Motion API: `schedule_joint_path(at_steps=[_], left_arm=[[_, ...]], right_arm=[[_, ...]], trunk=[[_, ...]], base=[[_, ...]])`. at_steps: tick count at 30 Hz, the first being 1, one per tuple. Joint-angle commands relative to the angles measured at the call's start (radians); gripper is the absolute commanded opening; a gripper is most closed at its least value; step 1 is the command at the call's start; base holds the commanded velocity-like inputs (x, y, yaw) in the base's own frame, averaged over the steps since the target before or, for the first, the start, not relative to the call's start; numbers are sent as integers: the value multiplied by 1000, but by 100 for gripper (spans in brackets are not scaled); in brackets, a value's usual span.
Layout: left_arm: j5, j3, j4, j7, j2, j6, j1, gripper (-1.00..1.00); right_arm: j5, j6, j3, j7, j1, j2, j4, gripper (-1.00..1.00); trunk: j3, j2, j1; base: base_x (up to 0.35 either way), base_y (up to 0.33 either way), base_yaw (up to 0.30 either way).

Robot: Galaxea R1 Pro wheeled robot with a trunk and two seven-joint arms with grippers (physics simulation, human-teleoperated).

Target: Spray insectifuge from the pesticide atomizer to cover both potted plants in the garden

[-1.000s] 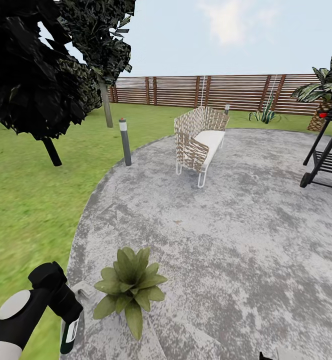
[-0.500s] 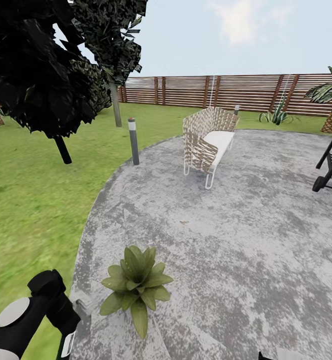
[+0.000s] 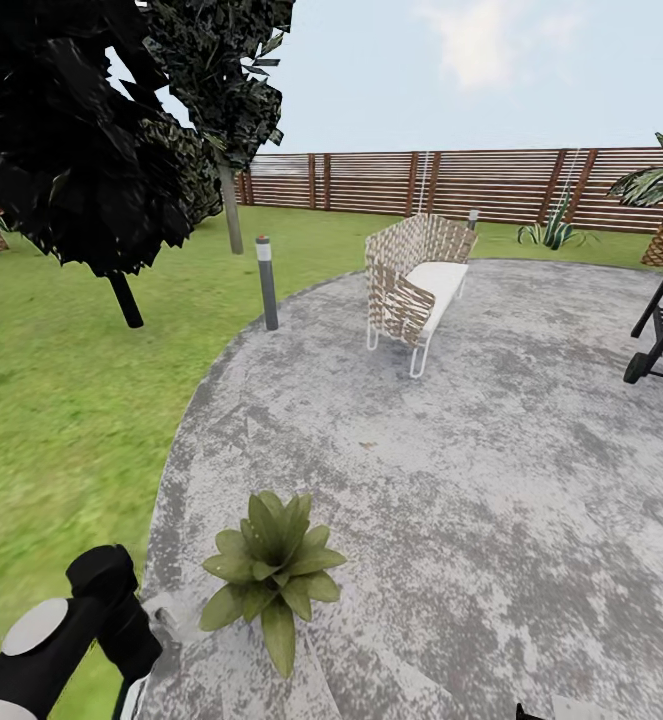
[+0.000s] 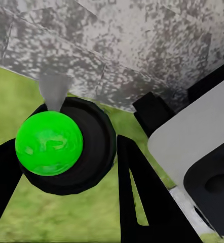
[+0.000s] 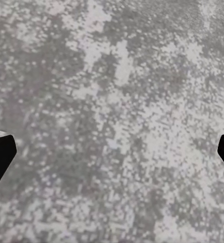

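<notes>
Holding dark round-bodied pesticide atomizer (image 4: 66, 147) pinched in left gripper (image 4: 66, 167) | low green-leaved potted rosette (image 3: 271, 570) just right of and slightly ahead of left gripper, on grey paved patio (image 3: 451, 450) | right gripper (image 5: 112, 147) spread, further off

Atomizer (image 3: 136, 690): cut off at the head view's lower edge below the left arm (image 3: 61, 640), body mostly out of frame. Potted plant (image 3: 271, 570): pot hidden under its leaves. Black frame (image 3: 661, 335): cropped by the right edge, kind unclear. Right pincer (image 5: 112, 152): fingertips barely enter at either side of the wrist view, wide apart.
</notes>
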Motion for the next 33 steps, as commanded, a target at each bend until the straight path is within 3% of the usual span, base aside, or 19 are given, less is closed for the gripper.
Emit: schedule_joint_path(at_steps=[1, 6, 13, 17, 21, 23, 25, 30, 33], left_arm=[[-7, 0, -1, -10, 10, 10, 0, -100], [-5, 4, 2, -10, 24, 10, 1, -100], [-15, -1, -1, -10, 14, 12, -15, -100], [-19, -4, 3, -10, 15, 18, -96, -100], [-28, -2, 71, 11, 14, 17, -93, -100], [-12, 3, 172, 62, 14, 15, -92, -100], [35, 4, 252, 90, 14, 13, -91, -100], [98, 7, 273, 102, 12, -81, -92, -100], [142, 6, 264, 107, -7, -109, -93, -100]], right_arm=[[11, -4, -6, -4, -1, 0, 2, 100], [12, -4, -6, -4, -1, 0, 2, 100], [12, -4, -5, -4, -1, 0, 1, 100], [13, -3, -3, -2, -1, -1, -1, 100], [13, -3, -3, -1, -1, -4, 0, 100], [14, -3, -3, -1, -1, -6, 0, 100], [14, -3, -2, -1, -1, -7, 0, 100], [14, -3, -2, 0, -1, -8, 0, 100], [14, -3, -2, 1, -1, -7, 0, 100]], trunk=[[-1, 0, 0], [-1, 0, 0], [-7, 0, 0], [-8, 0, 0], [-8, 0, 0], [-8, 0, 0], [-8, 0, 0], [-8, 0, 0], [-8, 0, 0]], base=[[0, 0, 0], [0, 0, 0], [0, 0, 92], [0, 0, 56], [0, 0, 3], [0, 0, 0], [0, 0, 0], [0, 0, 0], [0, 0, 0]])
